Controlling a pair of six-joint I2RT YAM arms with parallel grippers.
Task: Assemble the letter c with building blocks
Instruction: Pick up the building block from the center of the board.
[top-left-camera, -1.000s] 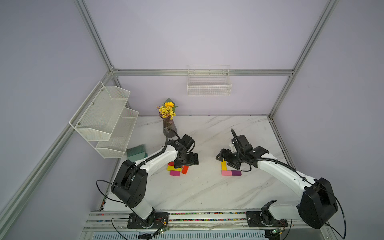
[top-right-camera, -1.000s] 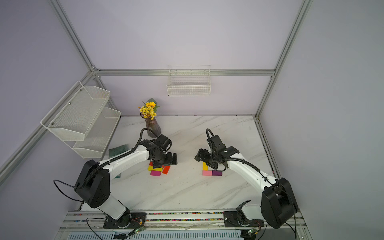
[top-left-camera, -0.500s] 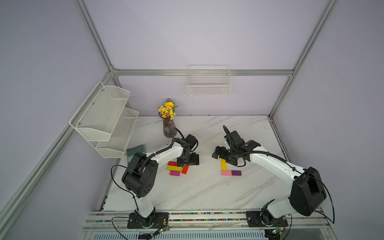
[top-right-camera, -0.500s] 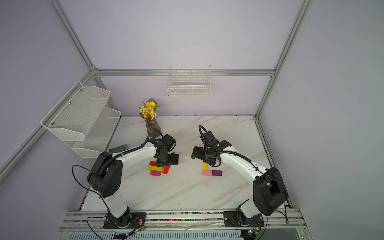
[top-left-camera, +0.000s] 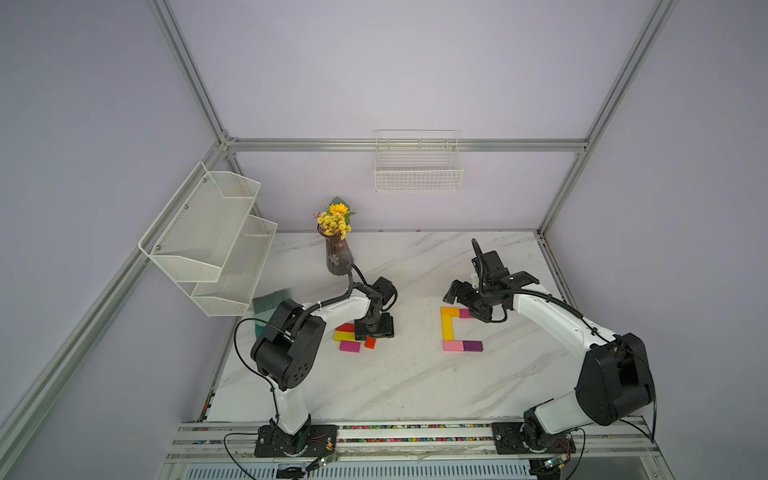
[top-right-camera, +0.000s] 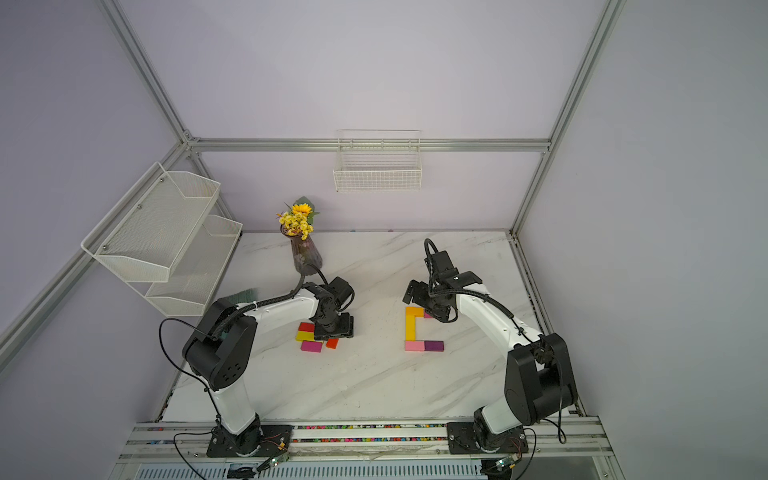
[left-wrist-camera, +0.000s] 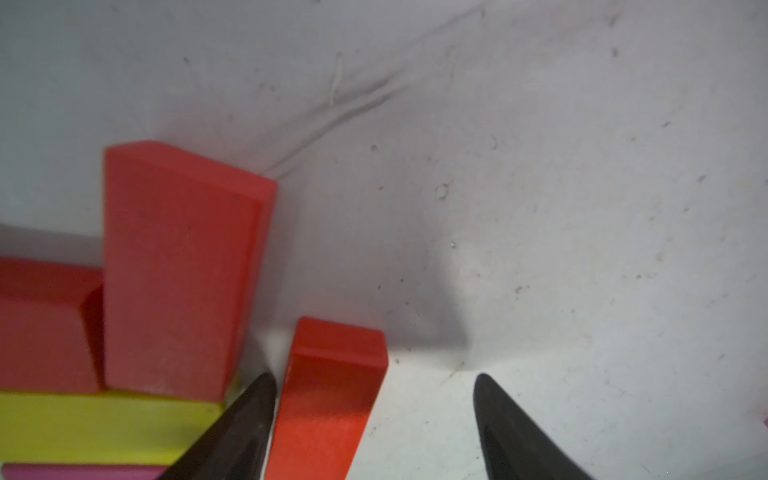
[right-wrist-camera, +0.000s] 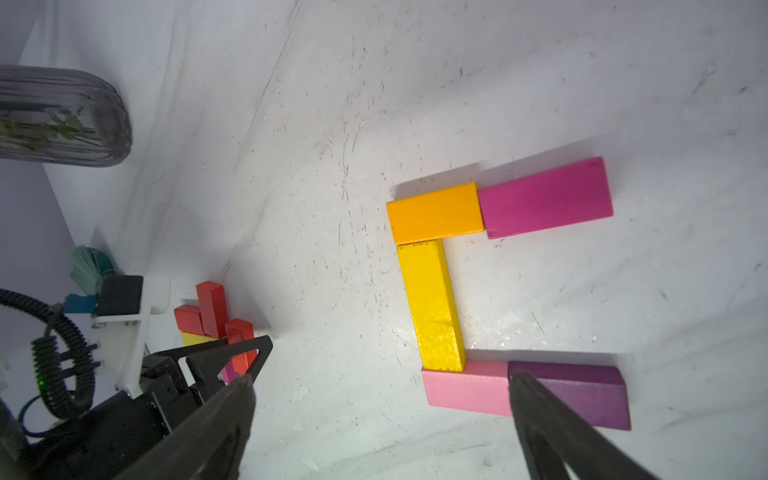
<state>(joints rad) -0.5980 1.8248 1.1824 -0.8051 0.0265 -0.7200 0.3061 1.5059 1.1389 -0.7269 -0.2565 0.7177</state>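
Observation:
On the right of the table, in both top views, blocks lie flat in a C shape: an orange block (top-left-camera: 450, 311), a long yellow block (top-left-camera: 447, 328), a pink block (top-left-camera: 453, 345) and a purple block (top-left-camera: 472, 345). A magenta block (right-wrist-camera: 544, 197) lies next to the orange one. My right gripper (right-wrist-camera: 380, 376) hovers open and empty above the C. On the left is a pile (top-left-camera: 348, 334) of red, yellow and magenta blocks. My left gripper (left-wrist-camera: 374, 376) is down at the pile's edge, open. Its jaws straddle a red-orange block (left-wrist-camera: 328, 399): one finger (left-wrist-camera: 249, 419) is against it, the other stands apart.
A dark vase of yellow flowers (top-left-camera: 337, 249) stands behind the left arm. A green brush (top-left-camera: 270, 301) lies at the table's left edge, under a white mesh shelf (top-left-camera: 208, 237). A wire basket (top-left-camera: 417, 166) hangs on the back wall.
The left gripper has come down beside the pile and its jaws have narrowed around the red-orange block. The right gripper has opened wider and pulled back from the C's top.

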